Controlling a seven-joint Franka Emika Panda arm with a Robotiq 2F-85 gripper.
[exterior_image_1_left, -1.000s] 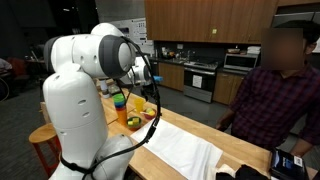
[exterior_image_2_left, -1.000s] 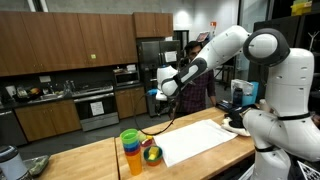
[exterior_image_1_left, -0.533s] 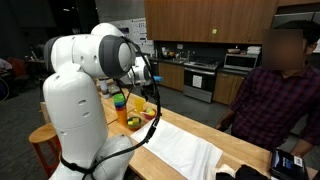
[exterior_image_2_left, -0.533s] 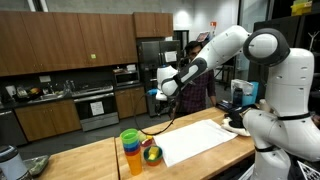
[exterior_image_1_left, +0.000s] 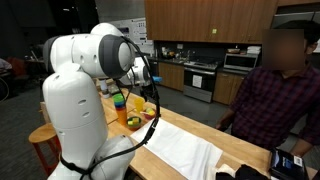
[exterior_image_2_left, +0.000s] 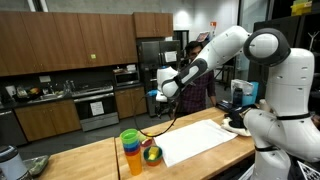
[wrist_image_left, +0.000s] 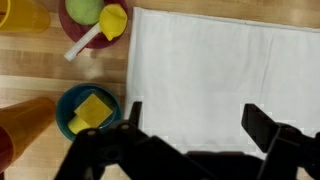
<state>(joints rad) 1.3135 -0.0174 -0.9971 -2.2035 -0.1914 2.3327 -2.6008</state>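
Nothing has shifted since the earlier frames: the pincer hangs spread wide, holding nothing, above the white cloth. That cloth lies flat on the wooden bench, near a blue bowl. It is judged light, soft and limp, best pinched at an edge or corner.
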